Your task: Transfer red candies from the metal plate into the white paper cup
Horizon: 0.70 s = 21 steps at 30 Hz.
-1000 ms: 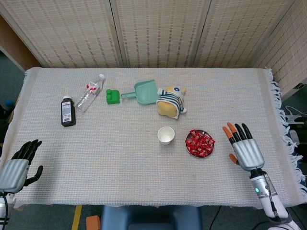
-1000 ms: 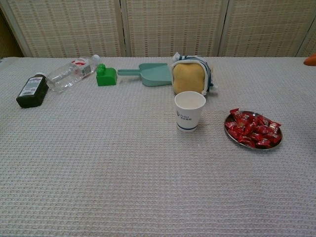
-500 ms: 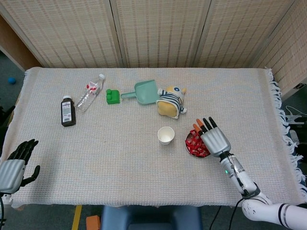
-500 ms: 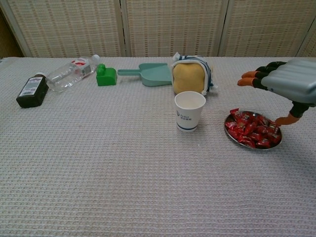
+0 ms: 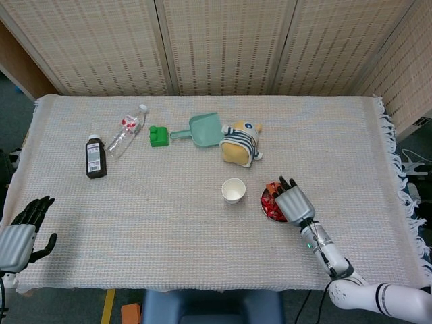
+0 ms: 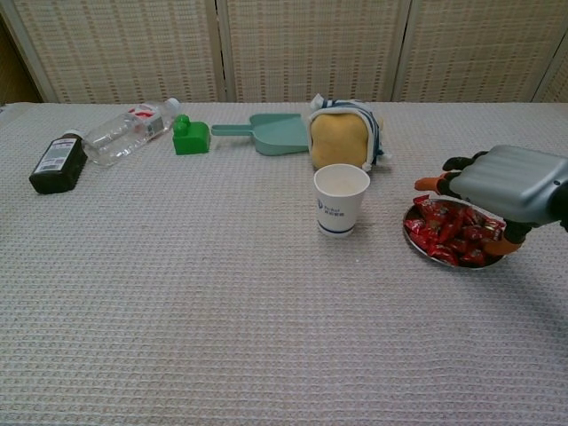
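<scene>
Low over the metal plate (image 6: 414, 238) sits the right hand (image 6: 508, 183), palm down, its fingers reaching forward and slightly curled above the heap of red candies (image 6: 448, 232). From the head view the same hand (image 5: 291, 201) covers most of the plate, so only a strip of candies shows at its left edge. Whether any fingertip actually touches or pinches a candy cannot be told; the chest view shows a thumb tip near the plate's right rim and dark fingertips at the far side, with nothing visibly held.

Just to the left of the plate, apart from it, the white paper cup (image 6: 342, 199) stands upright on the cloth-covered surface (image 6: 222, 311). No candy can be seen in it.

At the near left corner of the surface, well apart from everything else, the left hand (image 5: 23, 231) hangs still in the air with its dark fingers loosely apart and nothing in it.

Along the far side lie a dark bottle (image 5: 96, 156), a clear plastic bottle (image 5: 127, 130), a green block (image 5: 158, 136), a teal scoop (image 5: 200, 131) and a striped plush toy (image 5: 240, 143), the last one just behind the cup.
</scene>
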Available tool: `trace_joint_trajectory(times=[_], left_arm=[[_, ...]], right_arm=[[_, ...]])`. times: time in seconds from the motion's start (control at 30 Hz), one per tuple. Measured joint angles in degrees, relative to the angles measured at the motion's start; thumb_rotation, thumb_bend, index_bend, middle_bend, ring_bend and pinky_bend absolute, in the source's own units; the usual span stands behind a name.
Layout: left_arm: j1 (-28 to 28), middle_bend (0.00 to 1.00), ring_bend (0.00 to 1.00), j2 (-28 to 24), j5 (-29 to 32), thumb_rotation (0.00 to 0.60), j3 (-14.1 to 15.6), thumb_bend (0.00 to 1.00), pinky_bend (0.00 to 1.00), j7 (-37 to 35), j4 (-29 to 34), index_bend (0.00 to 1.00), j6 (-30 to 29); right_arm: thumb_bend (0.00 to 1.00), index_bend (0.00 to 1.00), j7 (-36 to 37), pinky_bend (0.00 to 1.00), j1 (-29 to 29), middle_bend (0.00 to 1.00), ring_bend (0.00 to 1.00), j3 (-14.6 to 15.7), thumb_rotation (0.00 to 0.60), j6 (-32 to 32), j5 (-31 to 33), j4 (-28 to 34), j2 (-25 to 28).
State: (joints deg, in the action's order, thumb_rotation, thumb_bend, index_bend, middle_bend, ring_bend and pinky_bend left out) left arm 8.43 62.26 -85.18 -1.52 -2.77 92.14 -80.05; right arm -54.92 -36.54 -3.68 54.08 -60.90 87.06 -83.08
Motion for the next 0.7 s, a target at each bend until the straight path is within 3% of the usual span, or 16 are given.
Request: trace_joint_trajectory(times=[0.33,0.7], left_arm=[[0.18,0.01,0.0,-0.04,-0.01,0.6,0.11,0.46,0.18,-0.3,-0.08,0.0,0.48],[0.25,0.01,0.0,-0.25,-0.07,0.6,0.21,0.46,0.18,-0.98,-0.15,0.0,0.7]], right_arm=[[0.15,0.11,-1.75,0.21,-1.49,0.24,0.08,1.32,0.6,0.61,1.82,-2.2,-2.23],[0.15,0.23,-4.06,0.25,-2.0,0.33,0.14,3.05,0.6,3.36,2.23,-4.42,-4.49]])
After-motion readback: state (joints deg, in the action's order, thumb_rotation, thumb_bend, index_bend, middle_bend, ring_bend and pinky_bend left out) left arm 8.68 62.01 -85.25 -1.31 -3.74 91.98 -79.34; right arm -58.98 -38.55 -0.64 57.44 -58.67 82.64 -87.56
